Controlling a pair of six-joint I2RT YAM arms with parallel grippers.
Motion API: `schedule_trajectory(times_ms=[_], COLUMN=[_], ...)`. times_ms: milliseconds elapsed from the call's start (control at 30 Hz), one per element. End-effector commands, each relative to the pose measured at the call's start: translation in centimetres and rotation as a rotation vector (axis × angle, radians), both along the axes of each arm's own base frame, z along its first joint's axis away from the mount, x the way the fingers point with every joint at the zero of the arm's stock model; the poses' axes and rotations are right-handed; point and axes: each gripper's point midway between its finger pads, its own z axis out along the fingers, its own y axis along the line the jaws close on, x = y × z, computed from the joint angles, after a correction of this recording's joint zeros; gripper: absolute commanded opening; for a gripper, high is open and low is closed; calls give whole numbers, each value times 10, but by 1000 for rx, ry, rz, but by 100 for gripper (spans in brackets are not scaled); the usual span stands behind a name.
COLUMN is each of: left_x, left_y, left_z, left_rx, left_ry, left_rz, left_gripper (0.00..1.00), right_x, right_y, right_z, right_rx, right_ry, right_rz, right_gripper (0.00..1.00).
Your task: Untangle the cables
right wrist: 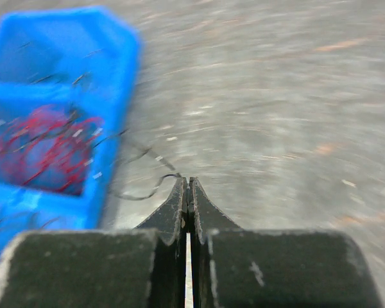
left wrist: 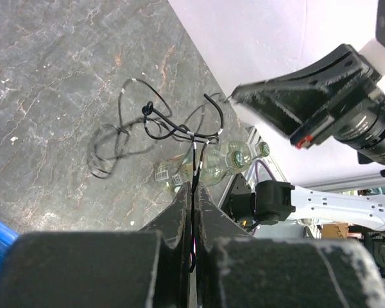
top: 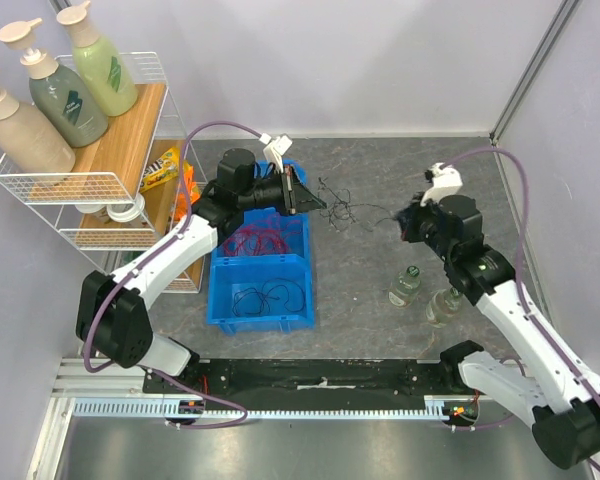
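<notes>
Right wrist view blurred; black cable (right wrist: 155,188) indistinct; blue bin (right wrist: 109,70) cropped.

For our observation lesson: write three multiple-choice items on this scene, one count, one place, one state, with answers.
1. How many pump bottles top the wire shelf? A two; B three; C five.
2. Where lie the red cables? A in the blue bin; B on the wire shelf; C on the floor.
3. The left gripper is: A wide open; B holding a bottle; C shut on a black cable.
B, three pumps show; A, red loops fill one compartment; C, cable pinched between closed fingers.
</notes>
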Motion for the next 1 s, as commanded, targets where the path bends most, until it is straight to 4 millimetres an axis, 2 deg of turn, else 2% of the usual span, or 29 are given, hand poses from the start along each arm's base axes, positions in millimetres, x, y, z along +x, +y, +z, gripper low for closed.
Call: schedule_trajectory(times_ms=[0,67,133,167,233,267,300,367,433,467,533,667,700,767,867,967], left_x=[4,5,3,2,1,0,-1,0,3,2,0,-9,-11,-13,-17,-28], left_y=[2,6,8,9,9,9,9,13,22,27,31,18,14,12,9,3], left_z=[12,6,3,2,-2,-4,-5,-7,-8,-4,-4,4,7,17,35,41], left_rx=[22,36,40,40,41,42,42,52,68,66,66,19,2,-18,-45,-49], left_ry=[-35,-30,-32,-28,-19,-14,-9,-17,-30,-49,-62,-62,-61,-78,-161,-199], left_rz=[13,27,27,30,27,26,24,33,66,75,73,-46,-73,-94,-116,-156], left_gripper=[2,2,2,2,1,2,2,2,2,2,4,19,23,31,49,54], right_x=[-8,-16,-19,-15,-1,3,5,4,-4,-7,-9,-17,-19,-19,-15,-9], right_y=[-109,-125,-127,-118,-76,-64,-66,-88,-108,-110,-90,-2,11,21,20,23], right_z=[41,60,72,77,73,73,75,80,95,104,124,136,136,141,154,168], right_rx=[-163,-167,-151,-138,-121,-112,-104,-91,-87,-82,-60,29,56,131,196,244], right_ry=[-65,-102,-144,-174,-179,-163,-143,-144,-189,-214,-265,-267,-253,-237,-216,-193], right_rz=[-547,-618,-620,-570,-348,-288,-318,-458,-551,-550,-418,73,133,156,111,87], right_gripper=[0,0,0,0,0,0,0,0,0,0,0,0,0,0,0,0])
